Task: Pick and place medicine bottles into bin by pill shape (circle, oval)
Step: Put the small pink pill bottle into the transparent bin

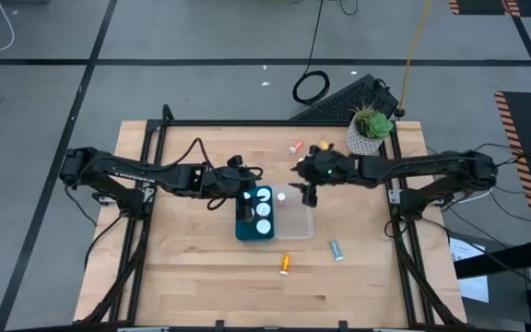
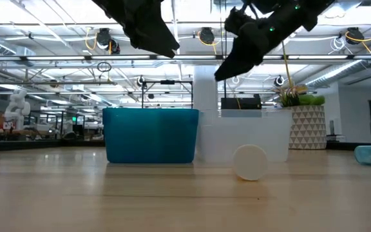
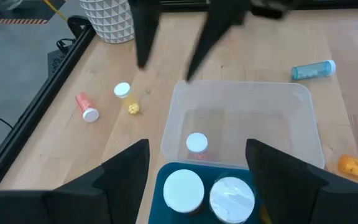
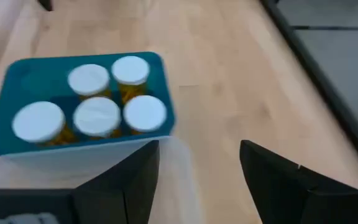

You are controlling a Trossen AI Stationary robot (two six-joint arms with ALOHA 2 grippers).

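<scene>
My right pincer (image 1: 308,194) is open and empty, hovering over the clear bin's (image 1: 302,224) upper edge at frame centre. Nearest loose bottle is the yellow one (image 1: 296,146), lying on the worktop (image 1: 192,277) just above it toward frame top, long axis diagonal. Left pincer (image 1: 243,192) is open over the teal bin (image 1: 243,227), farther off.

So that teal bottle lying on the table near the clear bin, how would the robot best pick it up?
The teal bottle lies on its side, clear of the clear bin. Probably best to come straight down from above and pinch across the middle of its round body, fingers either side of its long axis, not over the cap.
</scene>
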